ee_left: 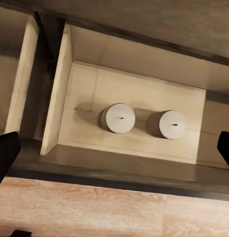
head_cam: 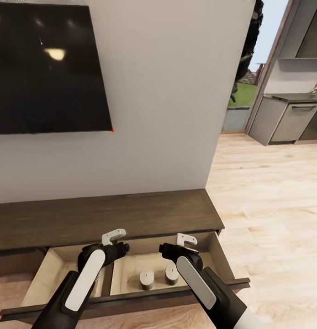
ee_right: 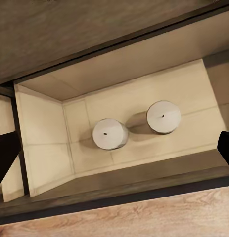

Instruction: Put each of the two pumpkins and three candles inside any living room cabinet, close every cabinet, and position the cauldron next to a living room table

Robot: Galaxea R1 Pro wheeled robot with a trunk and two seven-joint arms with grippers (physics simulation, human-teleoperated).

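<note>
My left gripper [head_cam: 113, 237] and right gripper [head_cam: 187, 239] hover over the cabinet [head_cam: 103, 217], whose drawer [head_cam: 224, 260] is pulled out toward me. Both sets of fingers stand apart, holding nothing. Two white candles [head_cam: 146, 279] [head_cam: 171, 273] stand upright side by side, close but apart, in the drawer's right compartment, near its front.

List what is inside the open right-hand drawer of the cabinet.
Two white candles stand upright side by side on the pale floor of the drawer, apart from each other. In the head view the right arm covers part of the drawer's interior.
</note>
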